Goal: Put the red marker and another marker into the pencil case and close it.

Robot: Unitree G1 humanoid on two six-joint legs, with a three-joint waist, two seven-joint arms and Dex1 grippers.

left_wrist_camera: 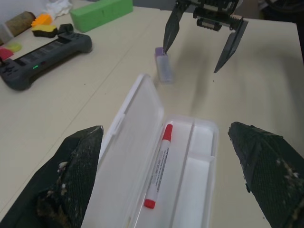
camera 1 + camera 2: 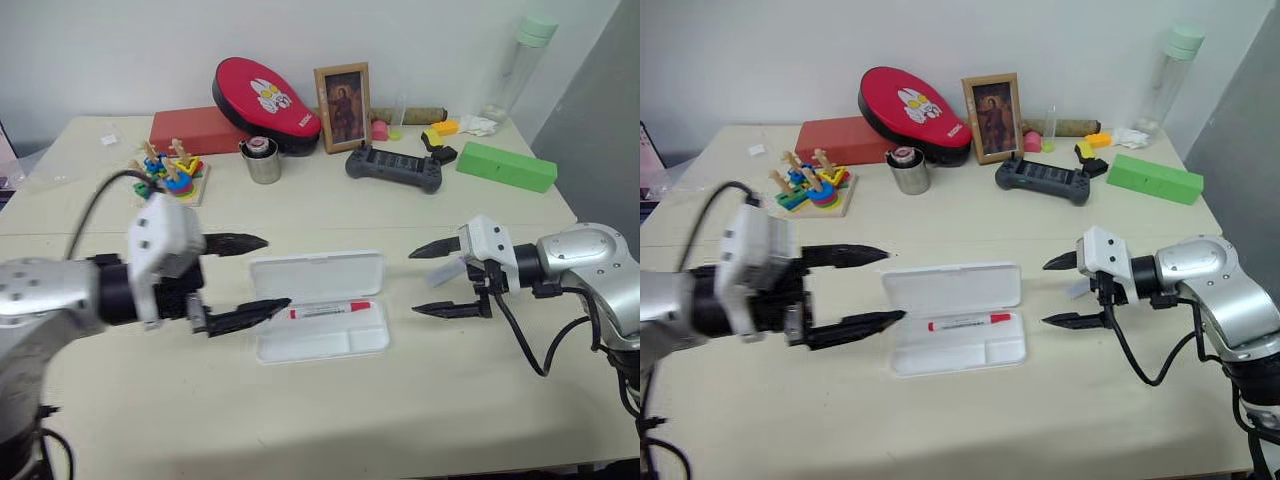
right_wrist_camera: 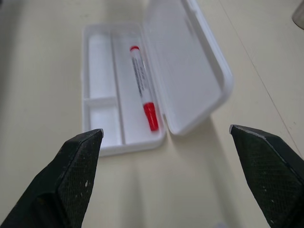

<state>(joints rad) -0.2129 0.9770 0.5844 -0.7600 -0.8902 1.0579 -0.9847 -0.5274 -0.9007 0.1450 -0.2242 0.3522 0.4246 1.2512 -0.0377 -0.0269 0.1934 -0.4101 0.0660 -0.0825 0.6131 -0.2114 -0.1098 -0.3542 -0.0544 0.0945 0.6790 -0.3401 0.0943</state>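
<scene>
from the head view, the pencil case (image 2: 320,318) lies open mid-bench with the red marker (image 2: 330,310) in its long slot. the left tool (image 2: 240,275) at 9 o'clock of it is wide and holds nothing; the right tool (image 2: 440,280) at 3 o'clock is wide too.

left wrist view: the purple marker (image 1: 164,66) lies under the right tool - lower straight, pinch its middle.

right wrist view: tiny print on the red marker's barrel - too small to read.
</scene>
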